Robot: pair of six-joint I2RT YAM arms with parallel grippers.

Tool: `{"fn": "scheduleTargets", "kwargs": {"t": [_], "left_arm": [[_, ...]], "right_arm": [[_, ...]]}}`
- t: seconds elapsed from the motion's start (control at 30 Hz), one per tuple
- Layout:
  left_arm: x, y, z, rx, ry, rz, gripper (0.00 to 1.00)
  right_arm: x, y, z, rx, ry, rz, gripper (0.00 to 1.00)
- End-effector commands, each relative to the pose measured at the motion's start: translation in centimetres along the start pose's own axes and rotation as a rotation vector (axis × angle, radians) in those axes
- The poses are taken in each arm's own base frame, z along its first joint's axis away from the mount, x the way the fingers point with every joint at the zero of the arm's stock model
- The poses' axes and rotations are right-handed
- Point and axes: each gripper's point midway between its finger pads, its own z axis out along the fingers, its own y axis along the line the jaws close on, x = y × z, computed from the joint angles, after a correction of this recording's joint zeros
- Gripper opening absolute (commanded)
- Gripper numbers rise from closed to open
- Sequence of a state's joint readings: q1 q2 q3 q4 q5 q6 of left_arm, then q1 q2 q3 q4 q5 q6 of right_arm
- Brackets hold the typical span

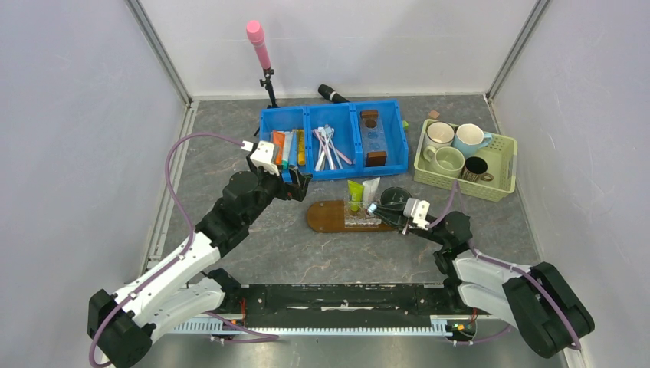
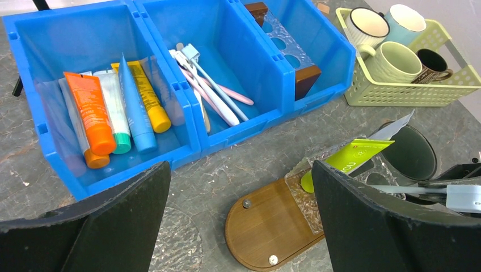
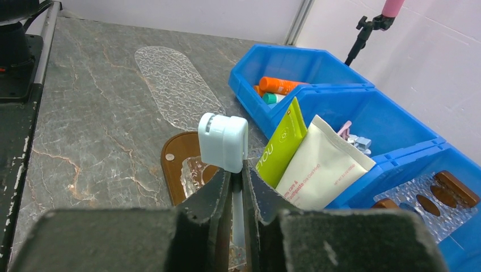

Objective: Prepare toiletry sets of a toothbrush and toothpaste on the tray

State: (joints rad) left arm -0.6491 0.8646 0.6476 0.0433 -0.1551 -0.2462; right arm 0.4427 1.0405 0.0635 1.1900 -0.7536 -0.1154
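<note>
The right end effector [image 3: 237,178] hangs over the right part of the tray [image 1: 326,217], and its jaws are pressed together on the handle of the toothbrush [image 3: 224,144]. The toothbrush head, under a light blue cap, points up, with the handle hanging down. From these views I cannot tell whether the toothbrush already touches the tray.

On the middle of the tray lies a clear ribbed holder [image 2: 303,190]. The green tube [image 3: 282,144] and the white tube [image 3: 326,170] lean in it, tilted and touching each other, just beyond the toothbrush head. So the toothpaste seems to be placed already, and the step in hand is to stand the toothbrush in the holder.

In my judgement, the next move needs a slow descent so that the toothbrush comes to stand in the holder beside the tubes without pushing them over. Only then should the jaws part.

The left end effector [image 2: 239,170] hovers above the tabletop, past the left end of the tray, with its jaws wide apart and nothing between them. Behind the tray stands the bin [image 2: 195,150] with more tubes and toothbrushes.
</note>
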Motion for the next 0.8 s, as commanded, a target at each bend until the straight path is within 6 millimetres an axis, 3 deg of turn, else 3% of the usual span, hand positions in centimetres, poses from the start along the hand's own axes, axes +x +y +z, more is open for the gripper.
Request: {"fn": "scheduleTargets", "kwargs": {"t": [0.0,0.47,0.77], "left_arm": [[-1.19,-0.04,-0.18,0.008,-0.047,0.019,1.0],[-0.86,0.09,-0.21,0.003,-0.04,0.019,1.0],[-0.7,0.14,-0.1,0.001,-0.038,0.019,1.0]], "right_arm": [[-1.06,-0.49,-0.03,0.025,-0.049,-0.029,0.16],[-1.07,-1.03,-0.35,0.061,-0.051,-0.029,0.26],[-1.07,-1.2,-0.79,0.09,-0.056,-0.014,0.22]]}}
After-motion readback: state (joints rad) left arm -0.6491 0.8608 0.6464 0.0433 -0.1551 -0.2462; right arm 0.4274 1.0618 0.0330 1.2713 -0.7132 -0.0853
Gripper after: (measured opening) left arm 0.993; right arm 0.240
